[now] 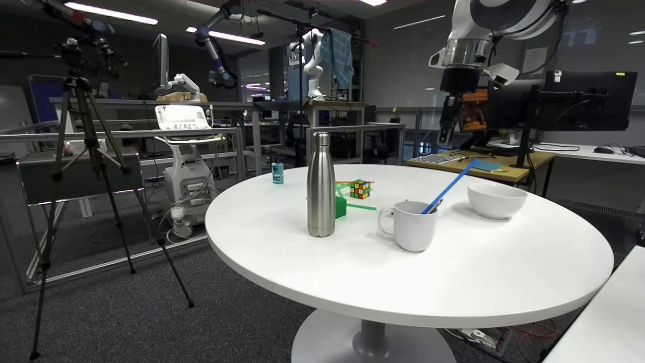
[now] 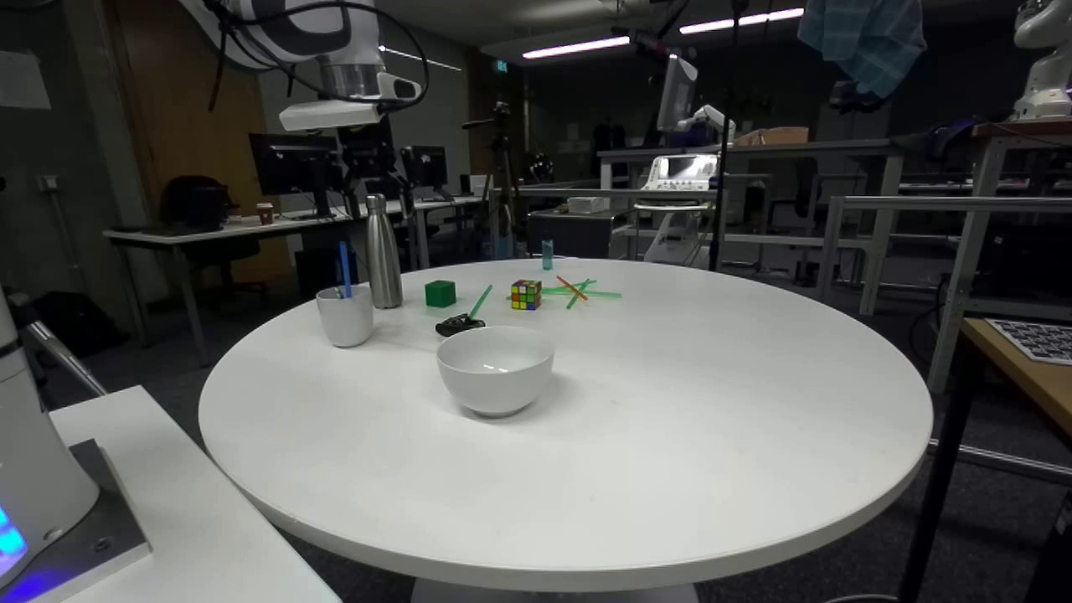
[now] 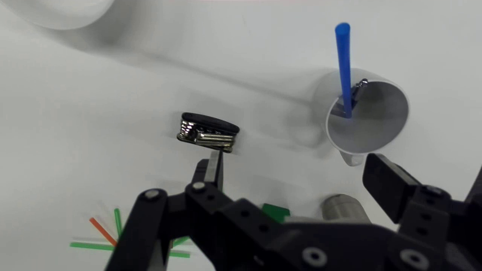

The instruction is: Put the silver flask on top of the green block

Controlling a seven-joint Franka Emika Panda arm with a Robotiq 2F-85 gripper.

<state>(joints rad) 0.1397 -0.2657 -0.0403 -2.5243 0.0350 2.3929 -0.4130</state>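
The silver flask (image 1: 321, 191) stands upright on the white round table (image 1: 453, 282); it also shows in an exterior view (image 2: 384, 260). The green block (image 2: 440, 294) sits on the table close to it, partly hidden behind the flask in an exterior view (image 1: 340, 206). My gripper (image 1: 446, 132) is open and empty, high above the table. In the wrist view its fingers (image 3: 295, 165) are spread wide. There the flask's base (image 3: 342, 207) and a corner of the green block (image 3: 275, 212) show at the bottom, the rest hidden by the gripper's body.
A white mug (image 1: 414, 229) holding a blue straw (image 1: 450, 186) stands near the flask. A white bowl (image 2: 494, 368), a black multitool (image 3: 208, 132), a puzzle cube (image 2: 526, 295), several loose straws (image 2: 578, 291) and a small teal box (image 1: 277, 173) are on the table.
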